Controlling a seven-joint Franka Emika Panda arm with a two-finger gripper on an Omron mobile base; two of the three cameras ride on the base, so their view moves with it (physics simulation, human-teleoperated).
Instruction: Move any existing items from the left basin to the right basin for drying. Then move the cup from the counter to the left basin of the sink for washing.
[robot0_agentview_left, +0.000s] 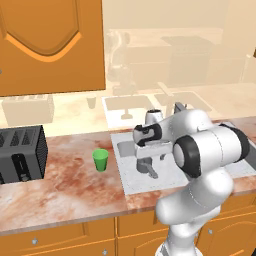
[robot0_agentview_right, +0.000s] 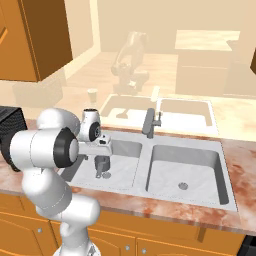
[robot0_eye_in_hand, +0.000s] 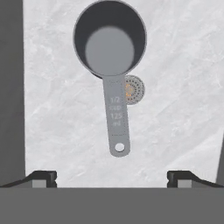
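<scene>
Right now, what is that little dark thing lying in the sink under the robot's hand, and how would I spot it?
Find the grey double sink in the marbled counter and look into its left basin. On the floor lies a small dark grey round pot with a short straight handle, beside the drain. Unlike the green cup on the counter, it is grey and handled.

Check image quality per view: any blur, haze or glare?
Hand view: sharp, lettering legible on the dark grey handled measuring pot. Left base view: small bright green plastic cup crisp, the background pale and washed out. Right base view: same haze beyond the grey faucet.
</scene>
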